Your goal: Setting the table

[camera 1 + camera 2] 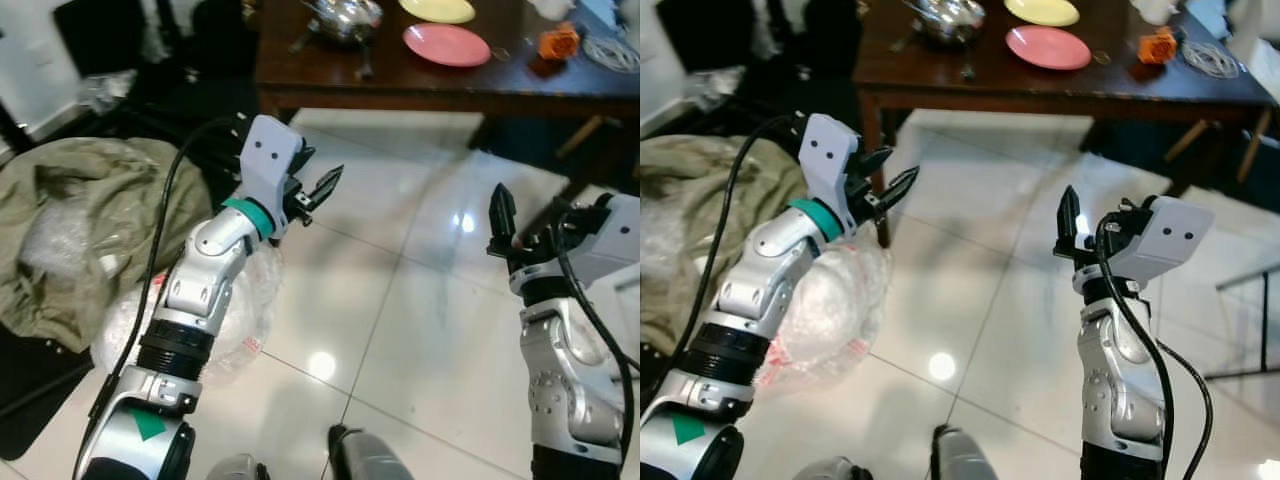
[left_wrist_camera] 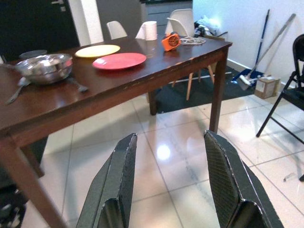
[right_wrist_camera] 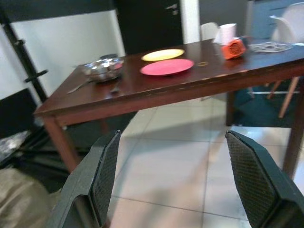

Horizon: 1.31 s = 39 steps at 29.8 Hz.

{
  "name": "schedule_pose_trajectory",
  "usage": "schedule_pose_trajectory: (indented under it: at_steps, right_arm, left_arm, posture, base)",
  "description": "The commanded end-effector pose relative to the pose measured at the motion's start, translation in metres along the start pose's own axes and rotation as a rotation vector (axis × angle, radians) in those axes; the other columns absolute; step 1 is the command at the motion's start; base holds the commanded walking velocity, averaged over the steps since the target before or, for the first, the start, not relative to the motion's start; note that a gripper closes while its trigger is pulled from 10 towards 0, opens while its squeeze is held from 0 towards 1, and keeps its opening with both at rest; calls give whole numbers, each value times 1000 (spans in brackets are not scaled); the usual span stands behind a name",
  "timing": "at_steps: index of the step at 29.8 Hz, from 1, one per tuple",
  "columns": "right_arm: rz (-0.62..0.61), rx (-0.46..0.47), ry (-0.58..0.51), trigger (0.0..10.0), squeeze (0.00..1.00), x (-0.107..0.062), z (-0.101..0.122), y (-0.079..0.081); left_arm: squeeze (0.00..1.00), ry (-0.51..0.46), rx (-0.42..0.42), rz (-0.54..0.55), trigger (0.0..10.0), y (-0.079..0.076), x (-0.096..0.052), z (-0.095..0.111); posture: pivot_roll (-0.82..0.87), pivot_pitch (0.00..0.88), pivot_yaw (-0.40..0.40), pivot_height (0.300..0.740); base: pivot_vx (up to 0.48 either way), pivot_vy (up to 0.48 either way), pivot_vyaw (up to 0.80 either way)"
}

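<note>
A dark wooden table [image 1: 400, 85] stands ahead across the tiled floor. On it lie a pink plate [image 1: 447, 44], a yellow plate [image 1: 437, 9] behind it, and a metal bowl [image 1: 345, 17] with spoons [image 2: 19, 90] beside it. My left gripper [image 1: 318, 170] is raised in front of the table's near left corner, open and empty. My right gripper [image 1: 1090, 215] is held up to the right, short of the table, open with nothing between its fingers [image 3: 102, 175].
An orange object [image 1: 558, 42], a coiled cable [image 1: 610, 52] and a white mug [image 2: 150, 30] sit at the table's right end. A green cloth [image 1: 80, 230] and a plastic bag [image 1: 240, 310] lie on the floor to the left. A black folding chair [image 2: 289, 95] stands off to the right of the table.
</note>
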State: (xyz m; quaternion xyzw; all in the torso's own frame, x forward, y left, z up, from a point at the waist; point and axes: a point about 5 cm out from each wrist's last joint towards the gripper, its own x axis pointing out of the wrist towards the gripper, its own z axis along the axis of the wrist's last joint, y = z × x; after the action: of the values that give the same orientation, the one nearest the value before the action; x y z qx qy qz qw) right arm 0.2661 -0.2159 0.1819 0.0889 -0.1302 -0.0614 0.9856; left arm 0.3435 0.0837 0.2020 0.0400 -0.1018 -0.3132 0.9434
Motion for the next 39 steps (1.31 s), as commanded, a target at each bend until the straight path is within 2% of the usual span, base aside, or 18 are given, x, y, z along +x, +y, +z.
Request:
schedule_pose_trajectory:
  at_steps: [1, 18, 39]
  right_arm:
    - [-13, -5, 4, 10000, 0, -1, 0, -4]
    - [-6, -1, -3, 10000, 0, 0, 0, -3]
    - [8, -1, -11, 10000, 0, 1, 1, 0]
  left_arm:
    - [0, 4, -8, -21, 10000, -5, 1, -1]
    - [0, -19, 3, 8, 10000, -1, 4, 1]
    - [0, -46, 21, 13, 10000, -2, 7, 5]
  posture:
    - [35, 19, 47, 740]
    - [35, 6, 48, 740]
    - [35, 5, 49, 740]
  base:
    - [0, 0, -800]
    - [0, 0, -800]
    - [465, 0, 0]
